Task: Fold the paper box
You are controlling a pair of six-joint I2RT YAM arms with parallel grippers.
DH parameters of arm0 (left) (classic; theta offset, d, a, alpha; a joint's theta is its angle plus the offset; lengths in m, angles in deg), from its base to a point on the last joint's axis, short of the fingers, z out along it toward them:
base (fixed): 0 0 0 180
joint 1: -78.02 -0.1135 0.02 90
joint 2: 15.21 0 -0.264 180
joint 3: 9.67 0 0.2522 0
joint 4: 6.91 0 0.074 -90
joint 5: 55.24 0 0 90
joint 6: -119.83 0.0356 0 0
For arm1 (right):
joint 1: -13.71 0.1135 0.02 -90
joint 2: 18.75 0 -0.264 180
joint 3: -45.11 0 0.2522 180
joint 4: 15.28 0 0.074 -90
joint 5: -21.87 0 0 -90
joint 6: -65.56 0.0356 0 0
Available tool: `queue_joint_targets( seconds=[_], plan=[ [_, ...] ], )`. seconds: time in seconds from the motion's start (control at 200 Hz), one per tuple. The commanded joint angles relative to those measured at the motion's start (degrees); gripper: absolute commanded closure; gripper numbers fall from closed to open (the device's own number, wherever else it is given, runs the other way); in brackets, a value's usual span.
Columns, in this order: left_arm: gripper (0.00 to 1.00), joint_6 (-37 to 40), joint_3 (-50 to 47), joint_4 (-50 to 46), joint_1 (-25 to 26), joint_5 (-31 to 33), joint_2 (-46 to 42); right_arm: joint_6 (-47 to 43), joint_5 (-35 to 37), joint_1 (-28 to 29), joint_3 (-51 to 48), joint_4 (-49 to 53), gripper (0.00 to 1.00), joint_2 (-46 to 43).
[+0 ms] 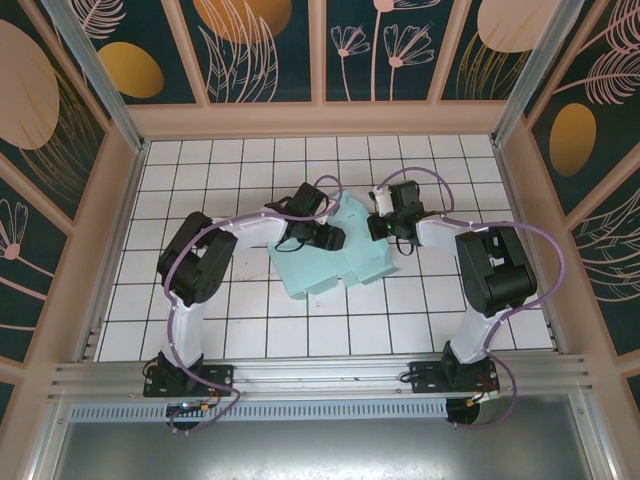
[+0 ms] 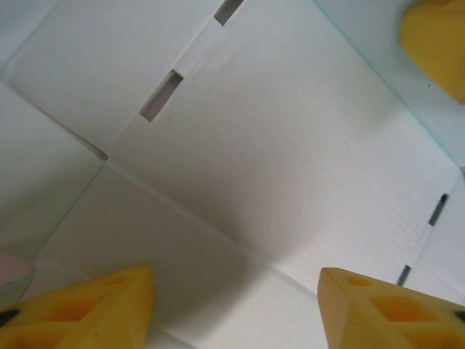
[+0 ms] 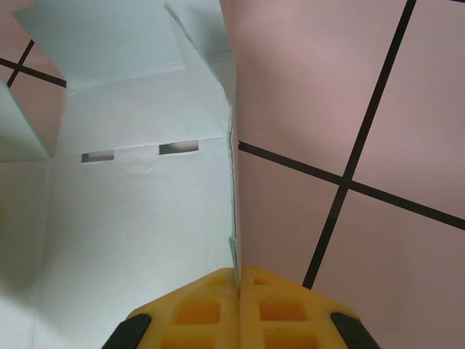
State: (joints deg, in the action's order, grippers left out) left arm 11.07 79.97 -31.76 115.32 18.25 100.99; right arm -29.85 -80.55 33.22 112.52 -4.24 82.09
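The left gripper [image 1: 322, 238] hangs over the middle of the paper box [image 1: 325, 270], pointing down into it. In the left wrist view its 2 yellow fingers [image 2: 87, 309] stand well apart at the bottom corners, spread wide with nothing between them but the white inner face of the card below. That face is crossed by creases and pierced by short slots [image 2: 161, 94]. A further yellow fingertip [image 2: 436, 43] sits at the top right corner of that view.

The right gripper [image 1: 386, 228] is at the right edge of the box. In the right wrist view its yellow fingers [image 3: 200, 309] are pressed together, and a thin upright card wall [image 3: 232, 182] runs straight into the seam between them, so this gripper pinches the edge of the box. To the left of that wall lies the white inside of the box with 2 slots [image 3: 178, 147] in a row; to the right is bare table [image 3: 327, 109], tiled with dark grid lines.

From above, the pale aqua box rests near the centre of the tiled table, between the 2 arms and in front of both bases. It is spread out, with flaps reaching toward the near side and its right portion lifted off the surface.
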Motion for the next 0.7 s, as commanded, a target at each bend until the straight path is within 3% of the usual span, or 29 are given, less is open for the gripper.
queue_joint_targets(
  seconds=[0.0,0.145,0.355,0.541,0.696],
  plan=[
    [0.32,-0.46,2.22,-0.64,-0.96,4.4,-3.55,0.58,0.04,0.34,0.82,-0.76,1.0,-0.47],
    [0.14,0.77,7.28,-5.08,-3.77,7.65,-1.09,0.66,0.1,0.42,0.45,-0.81,1.0,-0.93],
    [0.05,3.46,14.82,-9.65,-5.2,6.49,4.1,0.74,0.21,0.39,-0.23,-0.76,1.0,-1.63],
    [0.22,4.92,19.95,-13.01,-5.14,-1.9,8.32,0.75,0.36,0.37,0.05,-0.6,1.0,-1.64],
    [0.37,5.72,20.98,-15.04,-5.0,-2.28,9.64,0.79,0.46,0.43,0.2,-0.47,1.0,-1.87]
  ],
)
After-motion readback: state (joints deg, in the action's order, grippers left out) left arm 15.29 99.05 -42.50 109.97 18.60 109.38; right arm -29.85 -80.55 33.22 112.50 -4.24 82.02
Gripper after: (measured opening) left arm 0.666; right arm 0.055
